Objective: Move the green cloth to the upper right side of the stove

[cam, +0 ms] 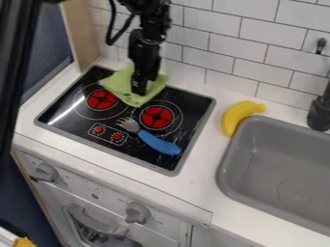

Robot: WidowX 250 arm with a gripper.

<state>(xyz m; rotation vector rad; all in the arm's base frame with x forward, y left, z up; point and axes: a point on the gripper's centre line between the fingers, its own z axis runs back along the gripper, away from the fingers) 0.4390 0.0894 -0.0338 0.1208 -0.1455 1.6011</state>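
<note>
The green cloth point(118, 84) lies crumpled over the back part of the black stove point(66, 114), between and behind the two red burners, its rear edge by the white counter. My gripper point(138, 90) hangs down from the top edge over the middle of the cloth, its lower end at the cloth. Whether it holds any fabric I cannot tell.
A blue-handled fork point(157, 143) lies on the stove's front right part. A yellow banana point(239, 116) rests on the counter between the stove and the grey sink point(233, 155). A tiled wall point(222, 49) rises behind, and a dark faucet point(320, 112) stands at the right edge.
</note>
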